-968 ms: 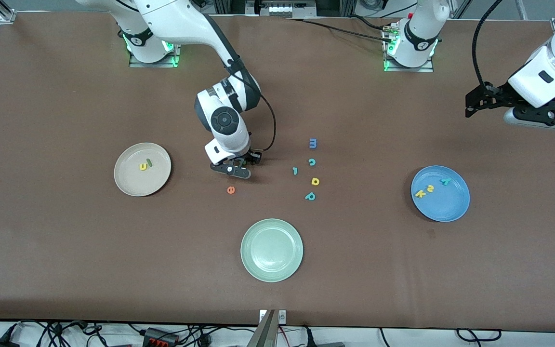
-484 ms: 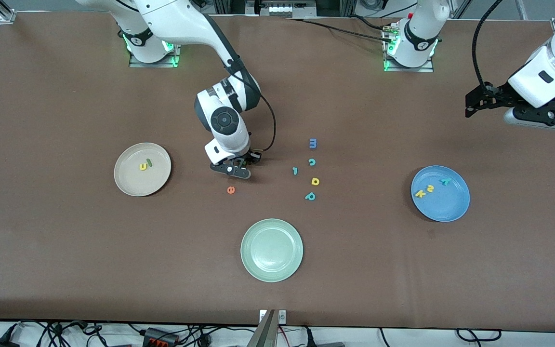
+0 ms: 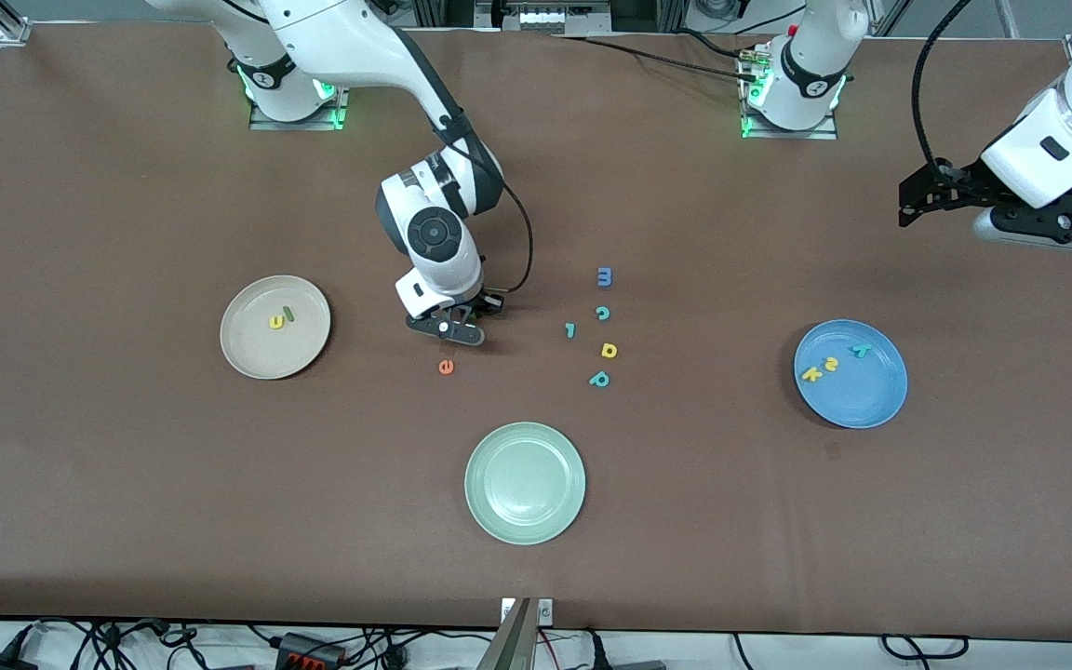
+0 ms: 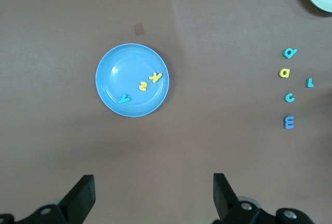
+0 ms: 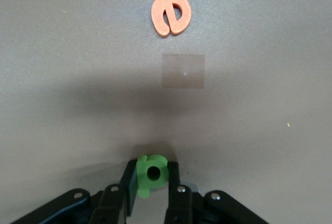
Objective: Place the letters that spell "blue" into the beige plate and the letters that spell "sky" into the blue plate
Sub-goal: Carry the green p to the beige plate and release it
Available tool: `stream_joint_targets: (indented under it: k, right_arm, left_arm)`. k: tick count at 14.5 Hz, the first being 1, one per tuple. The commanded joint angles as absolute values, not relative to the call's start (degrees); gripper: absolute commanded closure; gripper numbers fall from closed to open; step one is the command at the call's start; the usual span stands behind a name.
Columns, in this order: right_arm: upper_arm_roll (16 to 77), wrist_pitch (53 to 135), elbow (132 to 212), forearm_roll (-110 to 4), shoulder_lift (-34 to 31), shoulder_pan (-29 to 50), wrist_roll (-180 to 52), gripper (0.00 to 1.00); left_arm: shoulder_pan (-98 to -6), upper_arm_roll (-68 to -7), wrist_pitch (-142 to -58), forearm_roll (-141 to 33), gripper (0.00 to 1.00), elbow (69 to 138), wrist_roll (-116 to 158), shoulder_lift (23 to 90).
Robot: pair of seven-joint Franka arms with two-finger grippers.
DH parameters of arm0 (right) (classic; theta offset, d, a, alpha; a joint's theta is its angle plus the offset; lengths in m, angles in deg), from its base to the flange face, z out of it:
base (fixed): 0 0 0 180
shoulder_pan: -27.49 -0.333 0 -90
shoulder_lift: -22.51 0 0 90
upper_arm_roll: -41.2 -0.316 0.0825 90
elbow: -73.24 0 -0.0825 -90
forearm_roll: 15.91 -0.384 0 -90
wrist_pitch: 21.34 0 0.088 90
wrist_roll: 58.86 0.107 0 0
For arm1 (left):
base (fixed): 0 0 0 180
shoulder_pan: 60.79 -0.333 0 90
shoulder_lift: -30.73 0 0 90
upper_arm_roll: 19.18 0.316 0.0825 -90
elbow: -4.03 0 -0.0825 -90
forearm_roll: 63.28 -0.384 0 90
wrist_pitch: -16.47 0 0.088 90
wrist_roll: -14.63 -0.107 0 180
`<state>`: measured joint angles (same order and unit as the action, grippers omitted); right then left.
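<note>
Right gripper clamped on green b; orange e at 12 o'clock, apart. Left gripper spread, waiting above surface.

The whole scene is being lit pretty evenly from overhead, nothing dim. Soft shadows are being thrown onto the brown table right around the right gripper. Focus is being held fine on the orange e. No glare is being picked up there.
</note>
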<state>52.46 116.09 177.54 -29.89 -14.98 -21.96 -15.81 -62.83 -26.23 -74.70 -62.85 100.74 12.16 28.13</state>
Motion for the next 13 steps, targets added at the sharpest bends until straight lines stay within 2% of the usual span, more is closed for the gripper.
stream_joint_targets:
  k: [1,4,8,11,13]
  right_arm:
    - [52.8,115.42,176.69,-30.68,-15.03,-21.03,-16.32,0.92]
    - [55.16,110.61,176.95,-30.07,-11.61,-18.39,-18.15,0.92]
    - [65.61,98.31,178.09,-30.06,-7.83,-18.3,-32.01,0.92]
    - [72.12,97.66,183.09,-30.15,-6.06,-18.21,-43.0,0.92]
    - [72.76,97.93,185.82,-30.15,-5.53,-16.99,-45.58,0.92]
  left_arm:
    - [-62.82,-26.21,-74.32,-63.19,0.0,99.83,11.46,28.44]
    - [-62.82,-26.21,-74.32,-63.19,0.0,99.83,11.38,28.44]
    - [-62.82,-26.21,-74.23,-63.19,0.0,99.83,11.46,28.44]
    - [-62.82,-26.21,-74.23,-63.19,0.0,99.83,11.46,28.44]
    - [-62.82,-26.21,-74.23,-63.19,0.0,99.83,11.46,28.44]
